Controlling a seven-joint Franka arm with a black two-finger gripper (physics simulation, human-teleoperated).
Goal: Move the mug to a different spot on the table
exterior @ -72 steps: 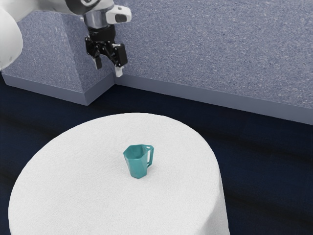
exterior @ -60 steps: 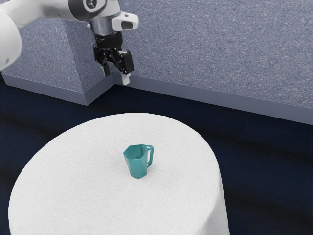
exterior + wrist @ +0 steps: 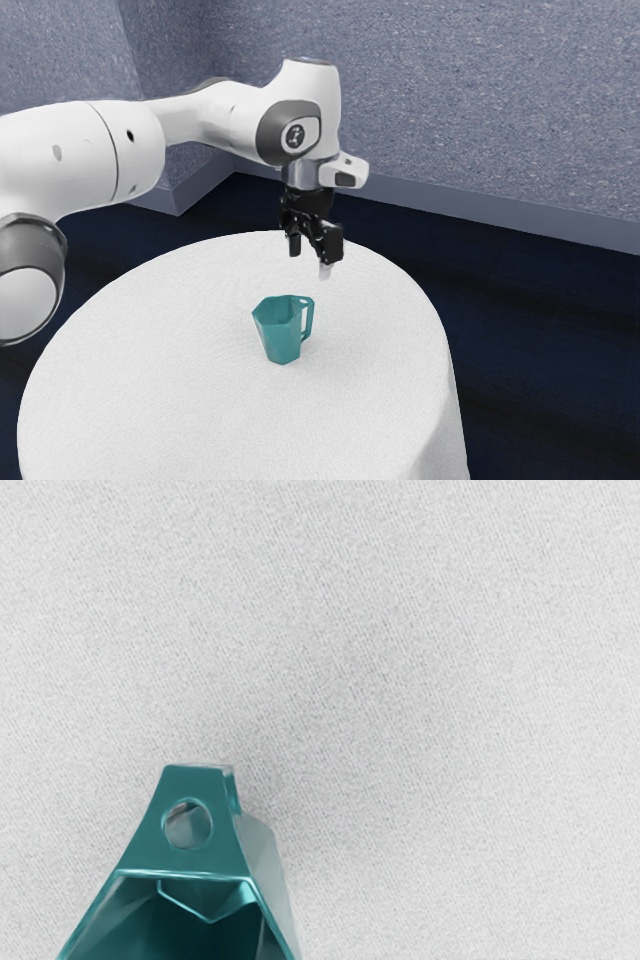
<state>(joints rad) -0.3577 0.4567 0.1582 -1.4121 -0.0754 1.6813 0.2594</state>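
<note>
A teal faceted mug [image 3: 282, 329] stands upright near the middle of the round white table [image 3: 150, 370], its handle toward the exterior view's right. My black gripper [image 3: 310, 256] hangs open above and slightly behind the mug, fingers pointing down, nothing between them. In the wrist view the mug [image 3: 195, 900] lies just under the hand, with its handle loop and open rim visible on the white cloth [image 3: 420, 660].
The table drops off at its round edge on all sides, with dark floor beyond. A grey speckled wall [image 3: 480, 90] runs behind, and a grey block [image 3: 170, 190] stands at the back left. White cloth surrounds the mug on every side.
My arm has swung down and toward the exterior view's right, from high up by the back wall to just above the table behind the mug. The mug has not moved.
</note>
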